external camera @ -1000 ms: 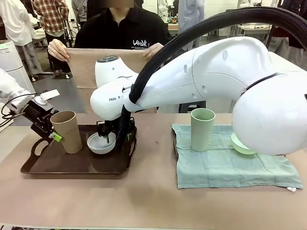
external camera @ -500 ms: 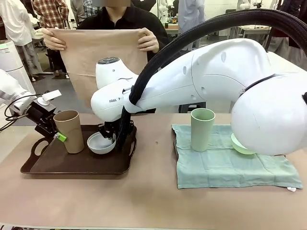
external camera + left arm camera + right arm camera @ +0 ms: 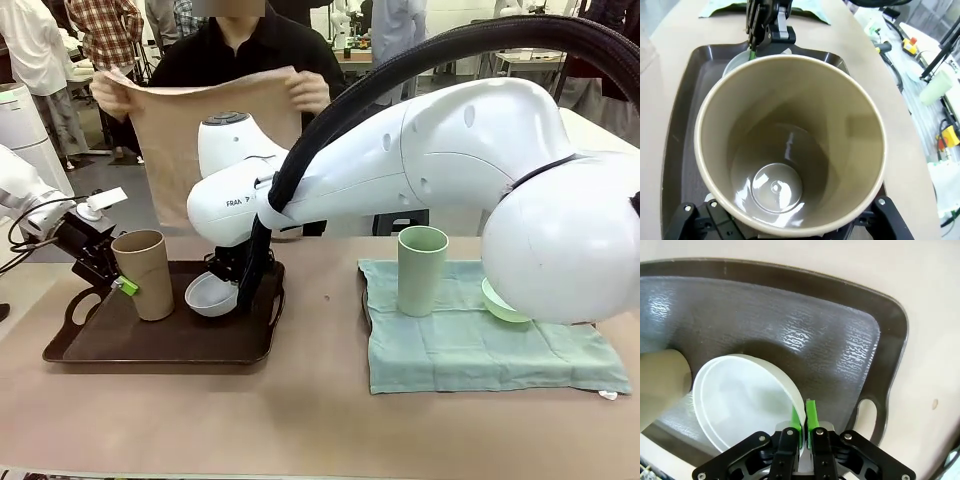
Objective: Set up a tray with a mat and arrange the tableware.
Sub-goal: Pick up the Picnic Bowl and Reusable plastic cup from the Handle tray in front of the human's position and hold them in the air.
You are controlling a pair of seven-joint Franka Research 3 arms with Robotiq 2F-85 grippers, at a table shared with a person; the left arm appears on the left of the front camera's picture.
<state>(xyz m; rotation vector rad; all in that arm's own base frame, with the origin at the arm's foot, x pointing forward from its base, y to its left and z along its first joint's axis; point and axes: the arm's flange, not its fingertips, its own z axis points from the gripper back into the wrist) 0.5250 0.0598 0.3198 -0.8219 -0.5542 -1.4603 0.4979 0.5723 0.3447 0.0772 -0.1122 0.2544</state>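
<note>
In the front view, a dark brown tray (image 3: 160, 345) is seen at the near left of the table, with the tan cup (image 3: 141, 273) upright at its left end and the white bowl (image 3: 213, 294) tipped up just right of it. The left gripper (image 3: 112, 281) is set against the cup's left side, one green pad visible low on the wall; the jaws appear to be placed around the cup. The right gripper (image 3: 236, 283), reached across from the right, is pinched on the bowl's right rim. On the right, a pale green mat (image 3: 480, 345) is laid flat, with the pale green cup (image 3: 423, 270) standing on it and the pale green bowl (image 3: 497, 300) partly hidden behind the right arm. At the far side, a tan cloth (image 3: 215, 125) is held spread between a person's hands.

In the left wrist view, the tan cup (image 3: 790, 145) is looked into from above; it is empty and sits between the finger bases, so a wide grip on it is judged likely.

In the right wrist view, the white bowl (image 3: 745, 400) is shown tilted over the tray (image 3: 840, 340), its rim squeezed between the green pads (image 3: 811, 421), fully pressed together on it.

The green setting is judged arranged; the tan cloth is not yet on the tray, so clearing the tray, laying the cloth and replacing cup and bowl are judged to remain
</note>
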